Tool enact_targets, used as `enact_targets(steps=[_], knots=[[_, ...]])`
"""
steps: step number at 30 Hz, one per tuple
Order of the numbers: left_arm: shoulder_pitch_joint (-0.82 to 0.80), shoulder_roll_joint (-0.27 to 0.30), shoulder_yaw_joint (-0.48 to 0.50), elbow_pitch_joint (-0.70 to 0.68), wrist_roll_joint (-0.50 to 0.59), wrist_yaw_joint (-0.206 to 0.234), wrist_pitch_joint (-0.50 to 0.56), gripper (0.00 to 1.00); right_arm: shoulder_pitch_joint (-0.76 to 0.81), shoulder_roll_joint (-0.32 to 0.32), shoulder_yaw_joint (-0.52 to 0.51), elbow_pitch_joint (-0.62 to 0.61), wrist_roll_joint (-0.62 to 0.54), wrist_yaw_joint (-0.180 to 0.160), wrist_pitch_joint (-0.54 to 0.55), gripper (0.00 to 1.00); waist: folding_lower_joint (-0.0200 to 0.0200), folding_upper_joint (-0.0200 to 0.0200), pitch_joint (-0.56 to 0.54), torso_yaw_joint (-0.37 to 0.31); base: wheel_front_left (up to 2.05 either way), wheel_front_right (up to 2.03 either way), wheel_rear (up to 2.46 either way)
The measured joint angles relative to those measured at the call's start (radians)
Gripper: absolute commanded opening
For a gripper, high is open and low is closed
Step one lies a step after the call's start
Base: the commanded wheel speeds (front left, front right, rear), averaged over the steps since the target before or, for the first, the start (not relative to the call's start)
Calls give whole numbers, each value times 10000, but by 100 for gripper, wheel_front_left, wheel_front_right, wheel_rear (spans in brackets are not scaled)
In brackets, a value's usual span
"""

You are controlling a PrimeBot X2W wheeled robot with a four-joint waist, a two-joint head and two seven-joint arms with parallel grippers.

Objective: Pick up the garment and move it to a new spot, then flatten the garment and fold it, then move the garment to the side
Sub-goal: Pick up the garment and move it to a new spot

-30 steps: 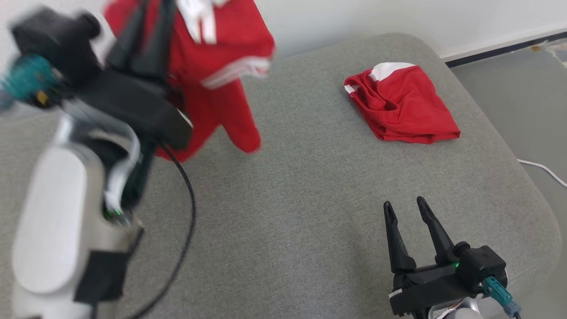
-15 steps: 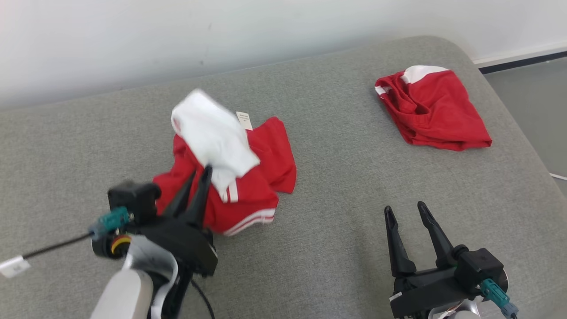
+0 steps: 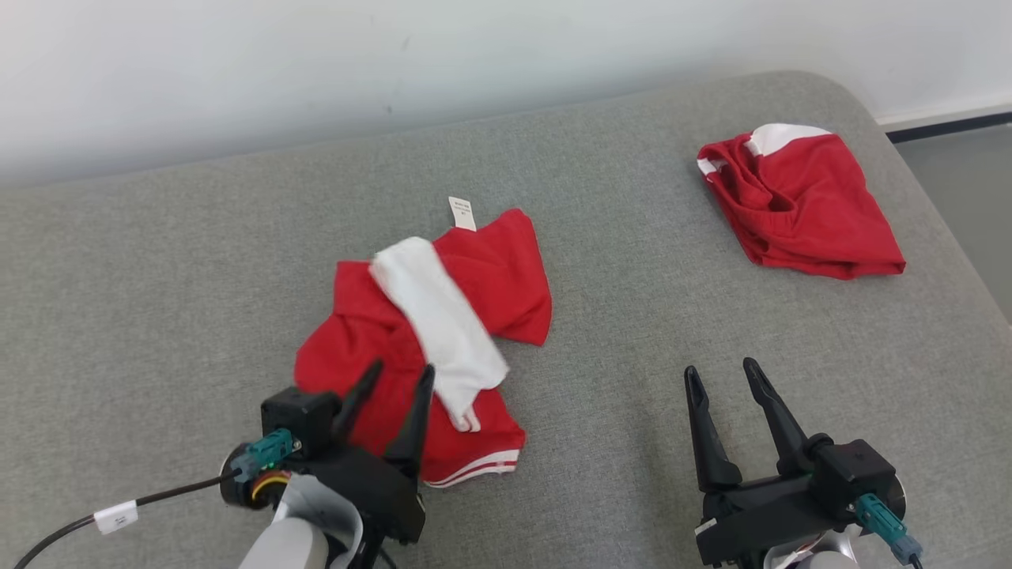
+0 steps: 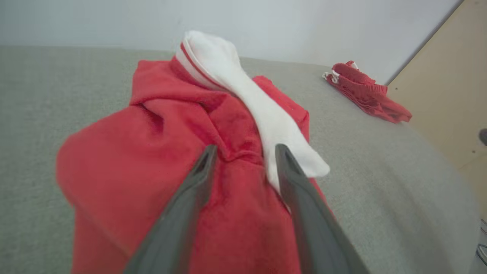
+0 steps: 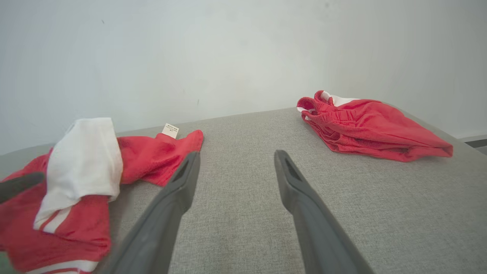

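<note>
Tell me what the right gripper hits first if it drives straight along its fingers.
Likely the white wall behind the cushion; height is unclear. The right gripper aims between the crumpled garment and the folded red garment, missing both.

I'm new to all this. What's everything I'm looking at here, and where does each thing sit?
crumpled garment: one, red and white, cushion's middle-left
far garment: one, red and white, cushion's far right
tag: one, white, crumpled garment's far edge
cushion: one, grey, under both garments
wall: one, white, behind cushion
floor: one patch, grey, right of cushion
cable: one, black, lower left
left jaws: one pair, dark, open over crumpled garment's near edge
right jaws: one pair, dark, open over bare cushion
</note>
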Motion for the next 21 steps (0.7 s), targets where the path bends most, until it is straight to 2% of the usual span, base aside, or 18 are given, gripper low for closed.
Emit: enact_targets(steps=[6, 11, 21], knots=[[-258, 153, 169, -249, 201, 88, -840, 100, 74, 0, -96, -65, -88, 0, 0, 100, 0, 1, -322, 233, 0, 0, 0], [-107, 614, 558, -587, 393, 336, -1538, 100, 222, 0, -180, -90, -140, 0, 0, 100, -1, 0, -610, 456, 0, 0, 0], [1543, 1338, 1565, -1611, 765, 938, -2136, 100, 477, 0, -512, -244, -148, 2, 2, 100, -1, 0, -996, 864, 0, 0, 0]])
